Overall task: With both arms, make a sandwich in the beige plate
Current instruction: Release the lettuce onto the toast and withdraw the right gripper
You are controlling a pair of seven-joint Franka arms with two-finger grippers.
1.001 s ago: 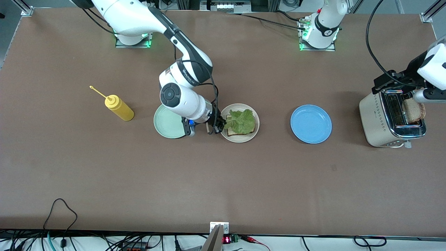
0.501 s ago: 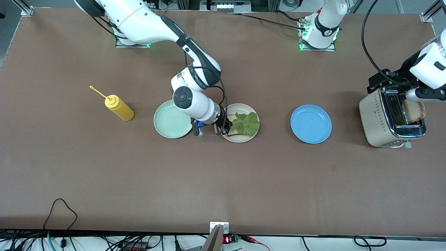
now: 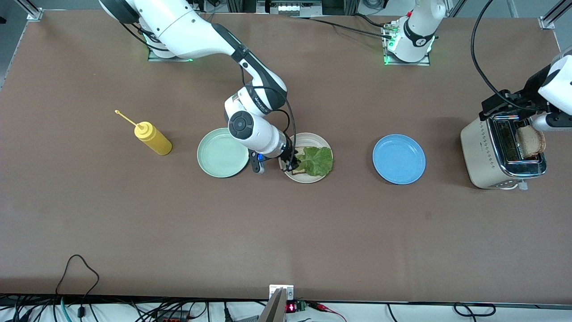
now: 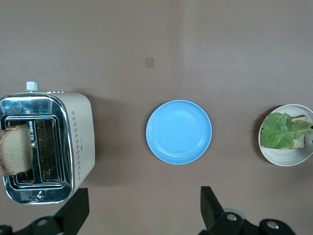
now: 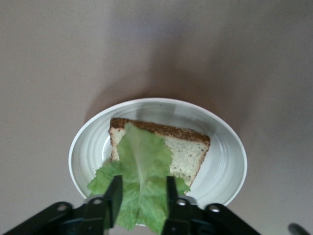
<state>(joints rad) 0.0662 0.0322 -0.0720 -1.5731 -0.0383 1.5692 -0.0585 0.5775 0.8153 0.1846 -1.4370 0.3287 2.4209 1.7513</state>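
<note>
- Beige plate: near the table's middle, between the mint green plate and the blue plate; seen whole in the right wrist view and at the edge of the left wrist view.
- Bread slice: flat in the beige plate, one dark crust edge exposed; only a corner visible in the front view.
- Lettuce leaf: draped over the bread slice, covering much of it; ruffled edge reaching the plate rim on the side toward the blue plate.
- Right gripper: low over the plate's rim on the side toward the mint green plate; fingers standing narrowly apart on either side of the leaf's stem end, with the leaf between them; contact not discernible.
- Second bread slice: standing upright in one slot of the toaster, top edge above the slot; also seen in the left wrist view.
- Toaster: cream and chrome, at the left arm's end of the table, well apart from the beige plate.
- Left gripper: high over the table near the toaster and blue plate, fingers spread wide, holding nothing.
- Yellow squeeze bottle: lying tilted at the right arm's end of the table, nozzle pointing away from the plates.
</note>
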